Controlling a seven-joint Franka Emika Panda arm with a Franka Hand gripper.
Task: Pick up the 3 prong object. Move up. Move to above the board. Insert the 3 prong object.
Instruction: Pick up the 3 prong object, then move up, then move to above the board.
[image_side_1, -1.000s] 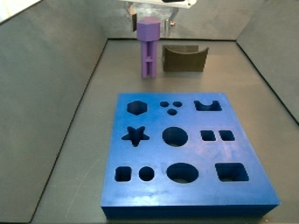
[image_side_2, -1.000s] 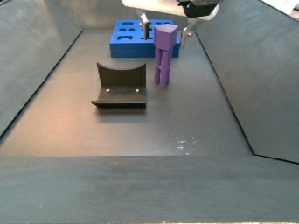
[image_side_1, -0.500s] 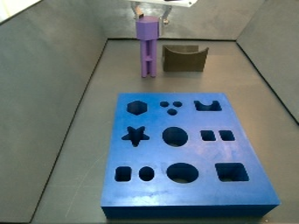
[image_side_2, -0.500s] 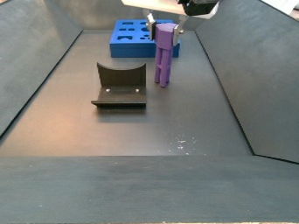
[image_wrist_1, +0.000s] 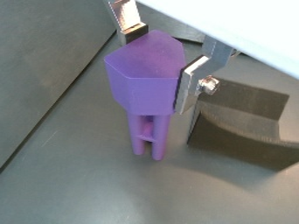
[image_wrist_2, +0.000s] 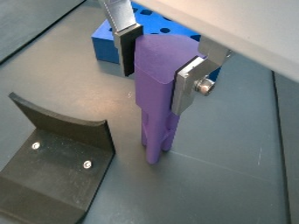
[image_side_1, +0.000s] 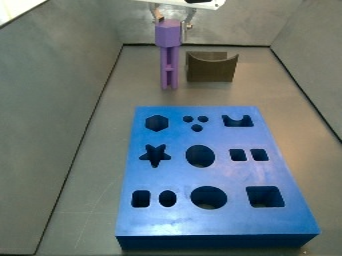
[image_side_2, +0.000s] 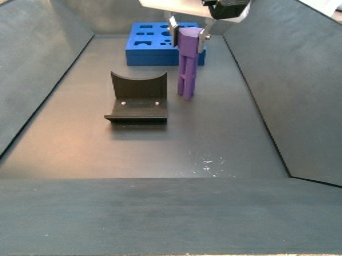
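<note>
Purple 3 prong object (image_wrist_2: 156, 96) stands upright on your desk (image_side_2: 174, 150), prongs down | your claw (image_wrist_1: 160, 55) is clamped on its hexagonal cap, silver fingers (image_wrist_2: 191, 80) on opposite faces | fixture (image_side_2: 136, 97) just beside it | blue board (image_side_1: 214, 168) well apart, cutouts unfilled.

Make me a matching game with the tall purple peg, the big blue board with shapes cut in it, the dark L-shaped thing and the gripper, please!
Things:
1. tall purple plastic peg
2. big flat blue board with shaped cutouts
3. dark L-shaped fixture
4. gripper

Places or states:
A. lies flat on the floor, nothing in its holes
B. stands upright, cap on top
C. fingers on either side of the peg's cap
D. stands on the floor beside the peg

Pairs: 1-B, 2-A, 3-D, 4-C
</note>
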